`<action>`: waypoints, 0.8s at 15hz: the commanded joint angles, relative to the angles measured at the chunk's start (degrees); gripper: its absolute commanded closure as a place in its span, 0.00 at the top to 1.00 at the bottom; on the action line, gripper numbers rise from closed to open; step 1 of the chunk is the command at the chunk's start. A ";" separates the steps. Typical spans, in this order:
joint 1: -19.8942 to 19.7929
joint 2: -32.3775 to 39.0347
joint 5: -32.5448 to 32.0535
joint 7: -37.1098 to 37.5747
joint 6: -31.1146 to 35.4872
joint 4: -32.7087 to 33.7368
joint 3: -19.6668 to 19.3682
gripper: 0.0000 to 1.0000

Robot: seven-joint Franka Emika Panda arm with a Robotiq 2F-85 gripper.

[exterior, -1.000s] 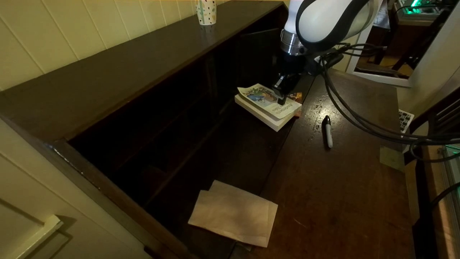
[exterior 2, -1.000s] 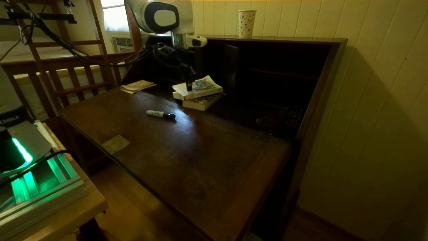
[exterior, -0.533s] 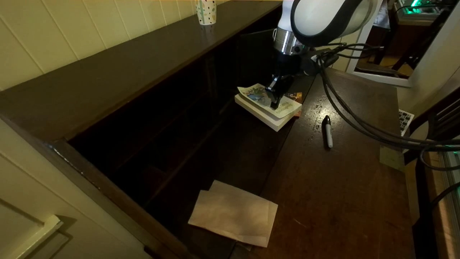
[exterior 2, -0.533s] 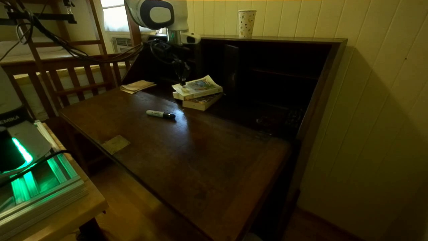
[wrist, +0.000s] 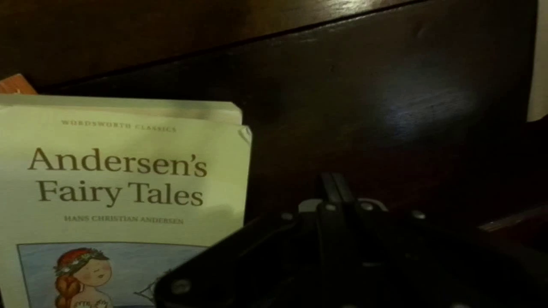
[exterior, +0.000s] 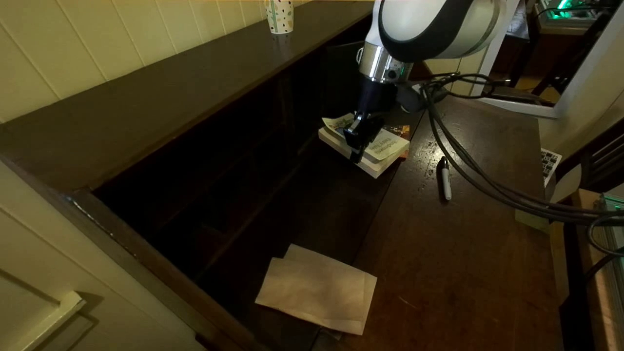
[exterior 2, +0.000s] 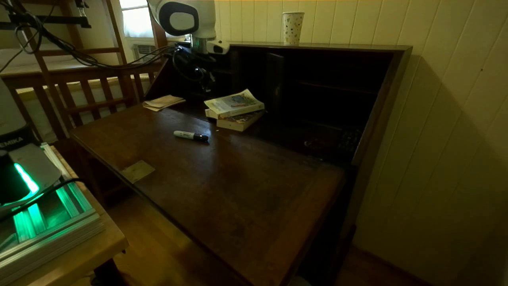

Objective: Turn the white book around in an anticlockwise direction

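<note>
Marker [exterior 2: 189, 136], papers [exterior: 317, 290], lower book [exterior 2: 236, 124] on desk [exterior 2: 238, 186] (scuffed).

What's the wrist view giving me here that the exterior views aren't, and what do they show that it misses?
Only the wrist view: a legible author line and red-haired figure on the white book, and jaws plainly shut.

Only the exterior views: the marker, plus the spotted cup on the upper ledge.

Shared: the jaws, the white book and the book beneath, of which the wrist view has just an orange corner.

White book [exterior 2: 235, 105] atop darker book [exterior 2: 239, 121]
</note>
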 commanded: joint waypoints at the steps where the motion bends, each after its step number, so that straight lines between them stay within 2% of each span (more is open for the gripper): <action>1: 1.67 1.29 -3.57 2.37 0.66 0.22 -1.48 0.00; 7: 3.74 3.88 -10.64 7.16 1.48 0.58 -3.56 0.00; 12: 6.67 5.04 -20.37 14.43 0.49 1.03 -7.07 0.00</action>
